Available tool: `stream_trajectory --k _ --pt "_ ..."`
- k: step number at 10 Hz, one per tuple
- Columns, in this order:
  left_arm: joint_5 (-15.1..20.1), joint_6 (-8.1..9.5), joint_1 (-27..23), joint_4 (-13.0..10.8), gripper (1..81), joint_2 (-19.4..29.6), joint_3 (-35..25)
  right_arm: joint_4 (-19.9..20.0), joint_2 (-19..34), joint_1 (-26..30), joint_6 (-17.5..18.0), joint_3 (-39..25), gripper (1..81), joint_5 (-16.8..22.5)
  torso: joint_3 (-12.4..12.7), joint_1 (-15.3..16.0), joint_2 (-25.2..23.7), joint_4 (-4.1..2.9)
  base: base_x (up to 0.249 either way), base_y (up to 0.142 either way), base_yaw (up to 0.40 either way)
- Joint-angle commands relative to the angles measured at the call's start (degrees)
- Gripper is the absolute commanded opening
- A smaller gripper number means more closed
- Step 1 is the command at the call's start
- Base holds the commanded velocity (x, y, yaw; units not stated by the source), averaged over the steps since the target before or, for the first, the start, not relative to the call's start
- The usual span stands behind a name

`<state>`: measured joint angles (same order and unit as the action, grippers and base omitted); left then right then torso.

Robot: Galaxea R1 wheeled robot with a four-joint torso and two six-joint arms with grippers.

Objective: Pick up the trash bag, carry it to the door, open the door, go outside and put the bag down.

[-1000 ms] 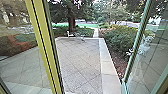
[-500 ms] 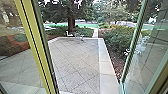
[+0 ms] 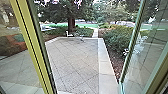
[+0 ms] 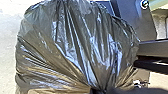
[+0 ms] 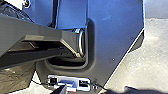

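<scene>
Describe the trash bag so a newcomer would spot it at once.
In the left wrist view, find the robot's wide dark plate, with pale ground around it. Large and rounded, the trash bag bulges in front of that plate, its folds running together to a gathered point. Its shiny, wrinkled plastic sets it apart from the smooth, flat plate and the pale ground.

My left wrist view's lower edge cuts off my trash bag (image 4: 75, 50) by its dark, gathered neck, my head view crops the top of the yellow frame (image 3: 29, 37), and pale shapes (image 3: 140, 46) behind the glass door (image 3: 156, 53) blur past naming.
</scene>
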<state>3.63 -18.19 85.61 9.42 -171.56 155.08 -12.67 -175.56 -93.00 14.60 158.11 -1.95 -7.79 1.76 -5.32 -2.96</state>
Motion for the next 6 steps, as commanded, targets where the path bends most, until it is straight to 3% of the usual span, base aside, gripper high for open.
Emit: stream_trajectory --k 1,6 --pt "3.9 -0.44 -2.2 -0.1 1.0 0.2 0.0 -0.1 -0.3 1.7 0.0 -0.3 81.1 3.2 0.0 0.0 0.0 0.00 0.000 0.000 0.000" --pt "5.1 -0.36 -2.0 -0.1 1.0 -0.3 0.1 0.4 1.3 1.3 0.3 -0.7 81.1 3.0 0.0 0.0 0.0 0.00 0.000 0.000 0.000"
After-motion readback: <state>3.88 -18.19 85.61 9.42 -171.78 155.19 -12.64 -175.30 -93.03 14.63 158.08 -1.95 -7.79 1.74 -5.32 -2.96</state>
